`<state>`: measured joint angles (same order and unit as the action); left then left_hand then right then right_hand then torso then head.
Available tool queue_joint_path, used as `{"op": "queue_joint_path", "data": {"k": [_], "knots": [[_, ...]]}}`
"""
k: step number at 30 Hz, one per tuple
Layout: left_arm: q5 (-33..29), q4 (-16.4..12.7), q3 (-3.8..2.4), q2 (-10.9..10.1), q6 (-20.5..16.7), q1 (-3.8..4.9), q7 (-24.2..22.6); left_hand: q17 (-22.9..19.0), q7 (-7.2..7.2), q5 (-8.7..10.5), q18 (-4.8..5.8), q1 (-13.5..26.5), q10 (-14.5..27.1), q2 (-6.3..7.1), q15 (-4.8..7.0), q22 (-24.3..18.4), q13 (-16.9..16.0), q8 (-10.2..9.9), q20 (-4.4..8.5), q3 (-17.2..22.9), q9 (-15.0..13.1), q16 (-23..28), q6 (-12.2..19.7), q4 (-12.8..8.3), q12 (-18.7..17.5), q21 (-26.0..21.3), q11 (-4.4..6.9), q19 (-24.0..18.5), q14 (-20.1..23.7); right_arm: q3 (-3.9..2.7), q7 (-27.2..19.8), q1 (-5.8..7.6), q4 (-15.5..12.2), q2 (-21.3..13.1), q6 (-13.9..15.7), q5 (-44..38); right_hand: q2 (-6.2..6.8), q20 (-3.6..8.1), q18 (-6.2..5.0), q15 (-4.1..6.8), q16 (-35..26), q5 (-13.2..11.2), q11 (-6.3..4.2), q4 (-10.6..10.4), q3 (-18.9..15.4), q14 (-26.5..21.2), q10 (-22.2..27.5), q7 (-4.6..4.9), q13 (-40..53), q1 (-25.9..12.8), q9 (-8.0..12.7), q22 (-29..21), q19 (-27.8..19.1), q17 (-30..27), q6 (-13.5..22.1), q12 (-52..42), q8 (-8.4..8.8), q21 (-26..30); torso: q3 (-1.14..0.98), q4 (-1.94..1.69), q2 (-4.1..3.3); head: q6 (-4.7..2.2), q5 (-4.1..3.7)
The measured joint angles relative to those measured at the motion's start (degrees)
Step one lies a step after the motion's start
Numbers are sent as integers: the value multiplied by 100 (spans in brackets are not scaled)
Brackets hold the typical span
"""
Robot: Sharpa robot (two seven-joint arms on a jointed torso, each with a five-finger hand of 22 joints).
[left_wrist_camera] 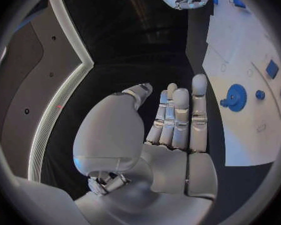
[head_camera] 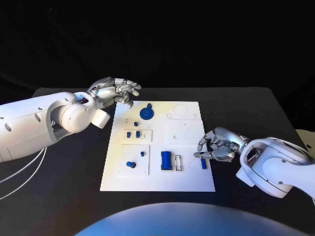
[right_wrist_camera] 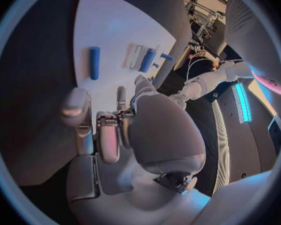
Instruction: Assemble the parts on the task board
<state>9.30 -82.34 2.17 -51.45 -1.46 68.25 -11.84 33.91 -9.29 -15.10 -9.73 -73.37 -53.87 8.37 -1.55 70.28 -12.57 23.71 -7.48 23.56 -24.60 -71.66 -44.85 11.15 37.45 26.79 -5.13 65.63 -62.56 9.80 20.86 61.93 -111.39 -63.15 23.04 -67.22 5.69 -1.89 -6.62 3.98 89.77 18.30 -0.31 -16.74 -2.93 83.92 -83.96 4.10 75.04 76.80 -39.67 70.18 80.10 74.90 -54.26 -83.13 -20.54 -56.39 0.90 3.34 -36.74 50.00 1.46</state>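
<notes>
Your right hand (head_camera: pixel 215 147), fingers apart and empty, hovers just at 3 o'clock of the blue peg (head_camera: pixel 204 163) lying on the task board (head_camera: pixel 193 184); next, pinch it. Left hand (head_camera: pixel 116 92) waits open at 11 o'clock.

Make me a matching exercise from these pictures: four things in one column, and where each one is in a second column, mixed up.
Things:
1. left hand
2. right hand
3. blue round disc
4. narrow blue bar

Places:
A. by the task board's right edge, just below the right hand
B. off the board's far left corner, holding nothing
C. on the far part of the board
D. at the board's right edge, fingers curled

Pairs: 1-B, 2-D, 3-C, 4-A
</notes>
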Motion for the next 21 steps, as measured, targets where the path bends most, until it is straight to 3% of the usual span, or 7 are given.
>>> {"op": "queue_joint_path", "data": {"k": [5,10,14,21], "knots": [[-1,-12,3,-10,1,0,-4,-7,0,0,0,0,0,0,0,0,0,0,0,0,0,0,0,0,0,0,0,0,0,21,2,-44,-13,-311,81,-299,35,-9,0,0,0,0,2,-2,-140,1,3,-23,-1,-157,74,3,-8,0,-176,0,0,38,2,4,0,0,-50],[-2,-20,4,-11,5,0,-5,-7,0,0,0,0,0,0,0,0,0,0,0,0,1,0,0,0,0,0,0,0,0,42,112,-250,-6,-442,162,-681,34,-9,0,1,0,0,2,14,-155,1,3,-42,-1,-156,84,41,-8,0,-204,0,0,11,0,7,0,0,-75],[-2,-21,6,-18,11,0,-6,-7,0,0,0,0,0,0,0,-5,0,0,0,0,1,0,0,0,0,0,0,0,0,46,256,-386,10,-439,220,-963,34,-22,0,1,0,0,2,-2,-172,1,3,-42,-1,-156,99,91,5,0,-204,0,0,-79,-4,4,-2,0,-81],[-4,-23,9,-30,22,-1,-7,-6,0,0,0,0,0,0,0,-5,-1,0,0,0,1,0,0,0,0,0,0,0,0,48,476,-480,57,-258,288,-1276,34,-39,-1,1,0,0,2,5,-195,1,3,-42,-1,-156,119,143,22,0,-204,0,0,-152,-4,-4,-9,0,-86]]}}
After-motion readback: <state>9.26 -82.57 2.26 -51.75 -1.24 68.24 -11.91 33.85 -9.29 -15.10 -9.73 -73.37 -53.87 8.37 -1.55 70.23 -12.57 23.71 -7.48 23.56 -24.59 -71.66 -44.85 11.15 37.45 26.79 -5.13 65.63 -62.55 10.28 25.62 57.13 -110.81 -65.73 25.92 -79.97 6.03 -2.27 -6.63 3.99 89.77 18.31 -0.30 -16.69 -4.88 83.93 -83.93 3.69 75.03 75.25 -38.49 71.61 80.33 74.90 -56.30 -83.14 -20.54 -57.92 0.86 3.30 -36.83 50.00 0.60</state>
